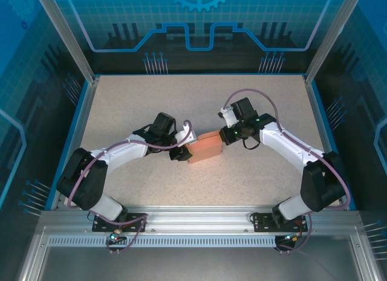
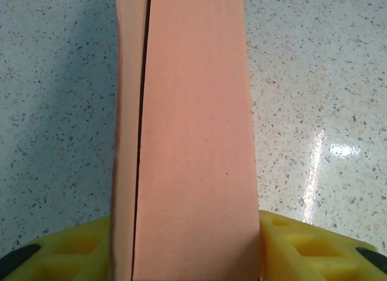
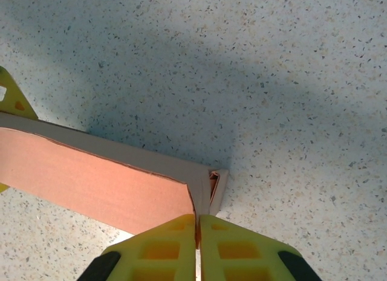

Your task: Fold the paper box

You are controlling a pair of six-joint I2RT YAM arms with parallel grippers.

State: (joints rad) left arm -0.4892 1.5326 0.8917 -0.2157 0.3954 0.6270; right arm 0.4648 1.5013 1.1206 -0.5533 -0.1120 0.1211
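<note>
- Top view: the paper box (image 1: 204,147) lies mid-table (image 1: 121,112), between the left gripper (image 1: 183,150) and the right gripper (image 1: 224,136). Both sets of fingertips are hard to make out.
- Left wrist: the yellow fingers (image 2: 302,248) clamp the box's two sides. Its far end is cut off.
- Right wrist: the fingers (image 3: 242,245) are pressed together, pinching the box's thin corner edge. Its left end is cut off.

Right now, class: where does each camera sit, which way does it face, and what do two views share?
Top external: above and behind the arms, looking down on the table; both arms show, left gripper and right gripper at the paper box's ends.
Left wrist: on the left arm, looking along the box clamped between its yellow fingers.
Right wrist: on the right arm, looking down; its fingers pinch the box's end.
Shared: both wrist views see box and table.
</note>
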